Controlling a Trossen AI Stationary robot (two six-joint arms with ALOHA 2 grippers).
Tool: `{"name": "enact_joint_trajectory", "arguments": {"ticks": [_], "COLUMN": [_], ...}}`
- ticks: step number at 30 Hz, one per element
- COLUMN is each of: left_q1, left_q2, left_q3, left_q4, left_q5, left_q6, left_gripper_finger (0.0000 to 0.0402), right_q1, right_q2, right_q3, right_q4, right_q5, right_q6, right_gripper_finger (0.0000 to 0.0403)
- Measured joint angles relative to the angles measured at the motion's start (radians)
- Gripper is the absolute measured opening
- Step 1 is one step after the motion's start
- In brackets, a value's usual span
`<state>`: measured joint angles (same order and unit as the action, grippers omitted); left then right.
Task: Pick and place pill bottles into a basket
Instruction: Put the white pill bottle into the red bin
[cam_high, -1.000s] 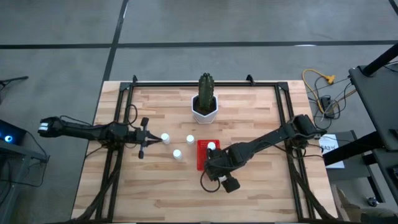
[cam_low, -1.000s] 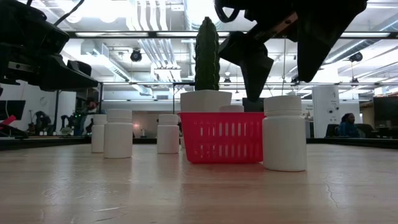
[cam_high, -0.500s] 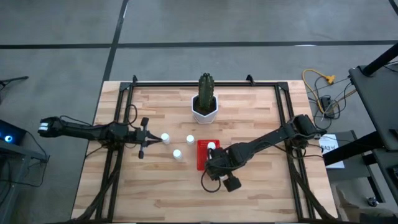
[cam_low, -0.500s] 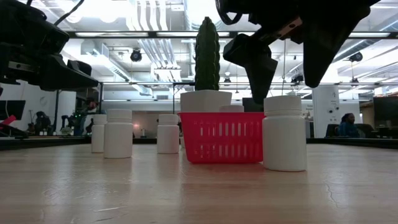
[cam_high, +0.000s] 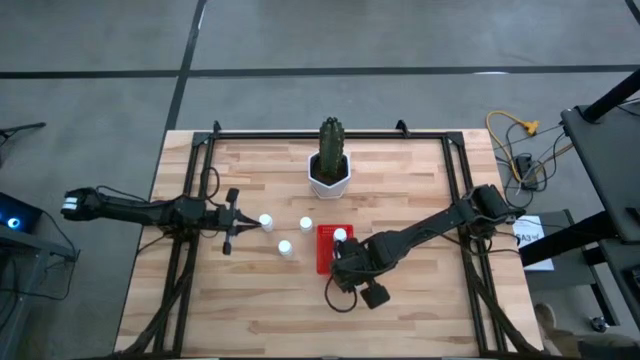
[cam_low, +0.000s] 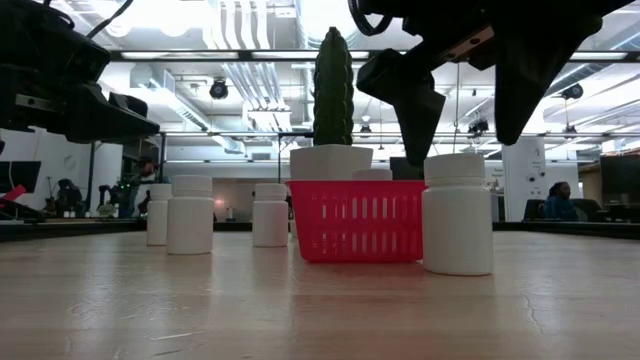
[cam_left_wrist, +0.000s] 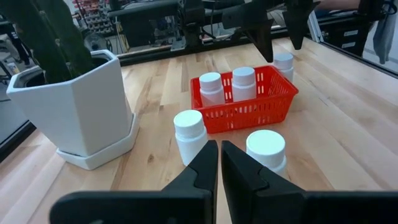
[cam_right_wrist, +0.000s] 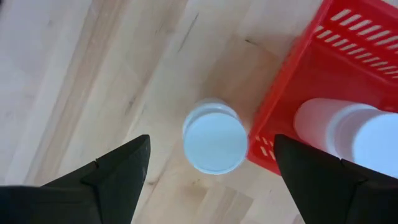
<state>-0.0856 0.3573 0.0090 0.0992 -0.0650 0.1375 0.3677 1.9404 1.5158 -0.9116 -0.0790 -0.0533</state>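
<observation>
My right gripper (cam_low: 465, 110) is open and hovers over one white pill bottle (cam_low: 457, 213) that stands on its base on the table by the near right corner of the red basket (cam_low: 358, 220). In the right wrist view the bottle's cap (cam_right_wrist: 214, 143) shows between the two spread fingers, which are clear of it. The basket (cam_left_wrist: 242, 102) holds two bottles (cam_left_wrist: 244, 81). Three more bottles stand to its left (cam_high: 266, 221) (cam_high: 306, 225) (cam_high: 285, 248). My left gripper (cam_high: 250, 226) is shut and empty, level, just left of them.
A white pot with a tall green cactus (cam_high: 329, 170) stands just beyond the basket toward the far edge. Black frame rails (cam_high: 190, 250) run along the table's left and right sides. Bare wood lies along the near edge (cam_high: 320, 320).
My right gripper has kept its height over the bottle beside the basket and stays open. The bottle and the basket stand as before.
</observation>
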Motion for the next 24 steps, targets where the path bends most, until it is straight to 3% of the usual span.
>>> {"name": "enact_joint_trajectory", "arguments": {"ticks": [10, 24], "left_q1": [0.0, 0.0], "left_q2": [0.001, 0.002], "left_q3": [0.0, 0.0], "left_q4": [-0.002, -0.002], "left_q5": [0.0, 0.0], "left_q6": [-0.001, 0.0], "left_gripper_finger": [0.0003, 0.0003], "right_q1": [0.02, 0.031], "right_q2": [0.0, 0.0], "right_q3": [0.0, -0.019], "right_q4": [-0.002, -0.002], "right_q5": [0.061, 0.067], "right_q6": [-0.053, -0.035], "right_gripper_finger": [0.0329, 0.0329]}}
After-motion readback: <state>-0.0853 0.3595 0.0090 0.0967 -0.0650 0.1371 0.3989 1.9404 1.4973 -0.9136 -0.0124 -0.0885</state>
